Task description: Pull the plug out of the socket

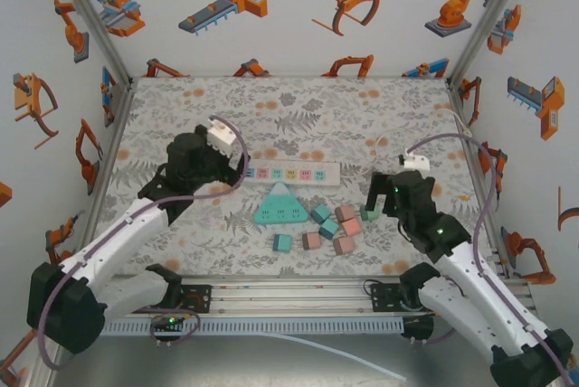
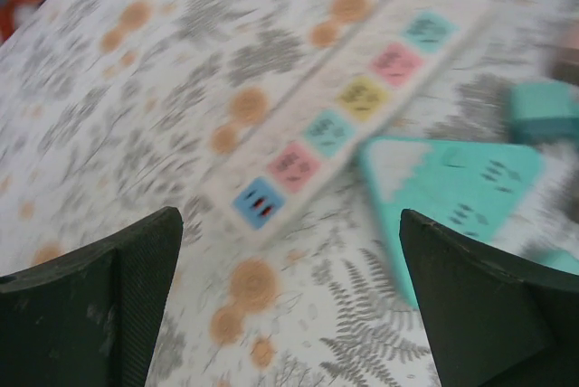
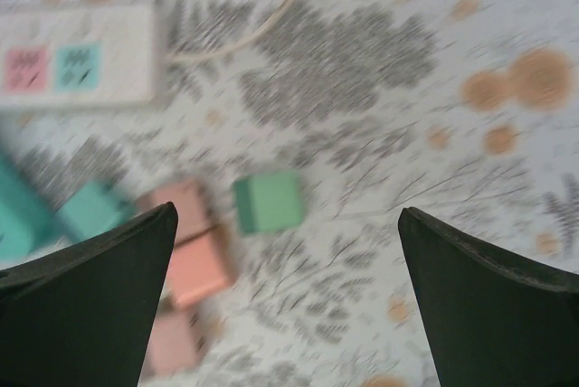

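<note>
The left gripper (image 2: 289, 224) hangs released over the leaf-patterned table (image 1: 181, 116), its fingers (image 2: 118, 306) spread wide with nothing between them, just short of the near end of the strip (image 1: 291, 173). The white strip lies flat across the middle of the table, showing a row of coloured outlets. In the left wrist view its blue end is nearest the gripper. A teal triangular socket (image 1: 278, 206) lies just in front of the strip, its tip touching it. To its right, teal and pink plugs (image 1: 333, 229) lie scattered loose on the table, some touching one another. A thin cable (image 3: 262, 16) curls off the strip's right end. Further right, the green plug (image 1: 369, 214) rests on the table beside the pink ones and away from both sockets. It lies directly below the right gripper (image 1: 373, 202). That gripper is also released: in the right wrist view its dark fingers (image 3: 99, 297) stand wide on either side of the green plug, clear of it.
</note>
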